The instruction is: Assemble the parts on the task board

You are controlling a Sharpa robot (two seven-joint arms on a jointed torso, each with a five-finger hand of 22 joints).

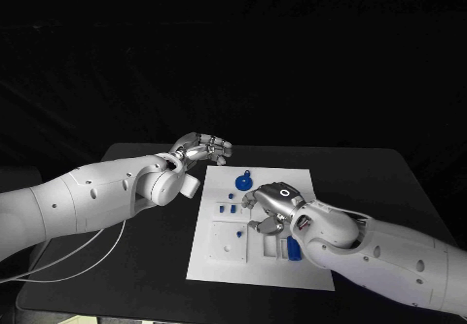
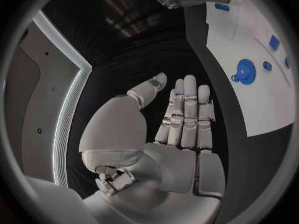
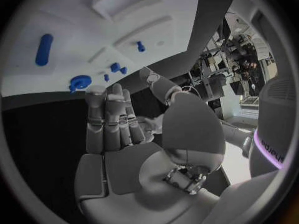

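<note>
On the black counter (image 1: pixel 370 175), the white task board (image 1: pixel 219 260) carries small blue parts (image 1: pixel 244 181); the right hand (image 1: pixel 270 206) hovers above them, the left hand (image 1: pixel 202 148) just beside the board's far corner, both open-fingered and empty.

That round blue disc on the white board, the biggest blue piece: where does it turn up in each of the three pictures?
Head view: the round blue disc lies near the far end of the task board, just beyond the right hand.
Left wrist view: on the board, beyond the left hand, at.
Right wrist view: by the board's edge, at.
Shared landmark: the small tab sticking out of the disc.
</note>
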